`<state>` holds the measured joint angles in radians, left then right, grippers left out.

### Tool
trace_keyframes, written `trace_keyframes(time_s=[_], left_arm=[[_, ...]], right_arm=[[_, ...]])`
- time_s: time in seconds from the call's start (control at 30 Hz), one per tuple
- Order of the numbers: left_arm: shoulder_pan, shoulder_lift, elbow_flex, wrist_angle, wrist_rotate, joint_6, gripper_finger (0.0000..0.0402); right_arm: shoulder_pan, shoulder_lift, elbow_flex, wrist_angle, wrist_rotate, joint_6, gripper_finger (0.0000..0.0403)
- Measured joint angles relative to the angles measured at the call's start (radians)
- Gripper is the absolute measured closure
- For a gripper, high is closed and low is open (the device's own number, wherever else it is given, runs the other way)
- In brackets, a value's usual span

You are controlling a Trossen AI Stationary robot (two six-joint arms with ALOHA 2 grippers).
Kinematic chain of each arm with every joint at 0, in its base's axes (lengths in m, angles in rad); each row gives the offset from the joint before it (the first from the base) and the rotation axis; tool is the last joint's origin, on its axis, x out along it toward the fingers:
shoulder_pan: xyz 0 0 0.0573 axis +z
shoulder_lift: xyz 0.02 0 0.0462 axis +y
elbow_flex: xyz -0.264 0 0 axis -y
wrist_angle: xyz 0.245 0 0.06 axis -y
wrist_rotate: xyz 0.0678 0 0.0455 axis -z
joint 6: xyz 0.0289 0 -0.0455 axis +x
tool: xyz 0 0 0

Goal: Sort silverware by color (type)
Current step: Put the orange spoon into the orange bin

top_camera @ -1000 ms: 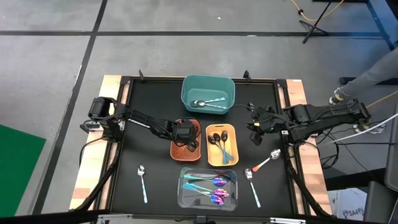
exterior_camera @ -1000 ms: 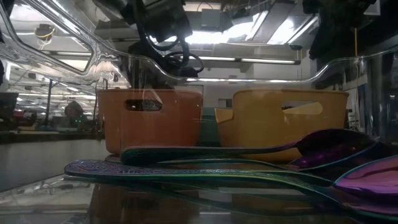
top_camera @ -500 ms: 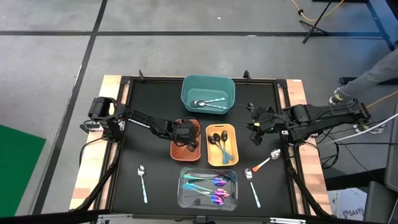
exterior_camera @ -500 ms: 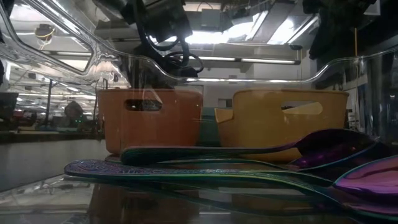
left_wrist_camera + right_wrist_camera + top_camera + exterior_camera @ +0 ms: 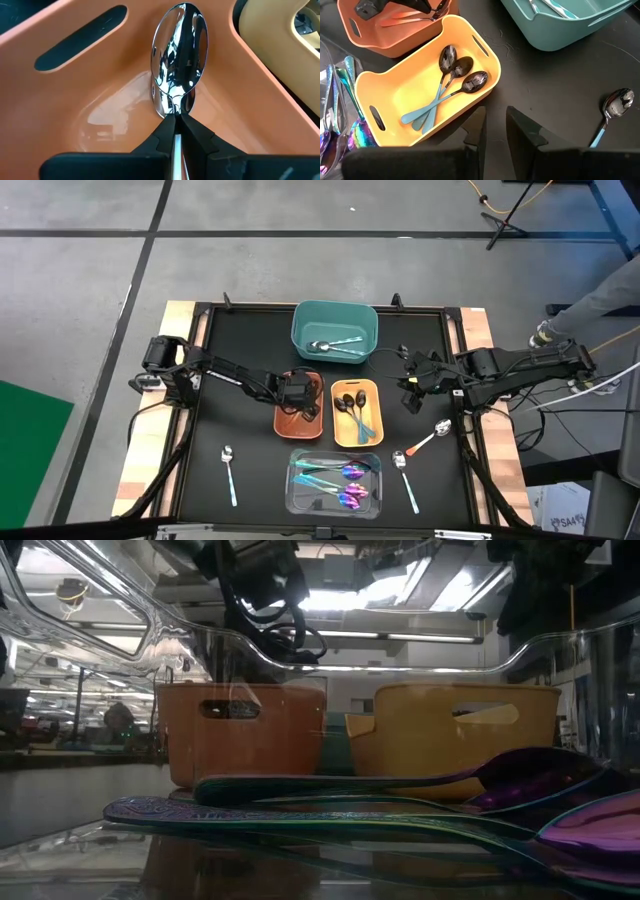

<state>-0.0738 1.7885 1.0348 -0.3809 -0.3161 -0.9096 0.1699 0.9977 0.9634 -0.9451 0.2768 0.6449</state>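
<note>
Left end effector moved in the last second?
No. In the high view the left end effector sits at the same spot over the orange bin, shut on a silver spoon.

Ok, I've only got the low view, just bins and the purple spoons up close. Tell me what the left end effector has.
Observer: The left end effector is shut on the handle of a silver spoon, whose bowl is inside the orange bin.
Operator: Now give me the right one.
Observer: The right end effector hangs over the black table beside the yellow bin, fingers slightly apart, nothing between them.
Operator: Count what's loose on the table.
Observer: Three spoons: a teal-handled spoon left of the clear bin, an orange-handled spoon and a second teal-handled spoon right of it.
</note>
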Motion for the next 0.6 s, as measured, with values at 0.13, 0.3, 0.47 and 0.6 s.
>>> trace_keyframes(time_s=[0.13,0.3,0.47,0.6], left_arm=[[0.0,0.0,0.0,-0.001,-0.003,0.0,0.0374],[0.0,0.0,0.0,-0.002,-0.005,0.003,0.0335],[0.0,0.0,0.0,0.0,-0.016,0.004,0.0311],[0.0,0.0,0.0,0.0,-0.016,0.004,0.0309]], right_arm=[[0.0,0.0,0.0,0.0,0.0,0.0,0.0338],[0.0,0.0,0.0,0.0,0.0,0.0,0.0338],[0.0,0.0,0.0,-0.001,0.0,0.0,0.0338],[0.0,0.0,0.0,-0.001,-0.021,0.0,0.0338]])
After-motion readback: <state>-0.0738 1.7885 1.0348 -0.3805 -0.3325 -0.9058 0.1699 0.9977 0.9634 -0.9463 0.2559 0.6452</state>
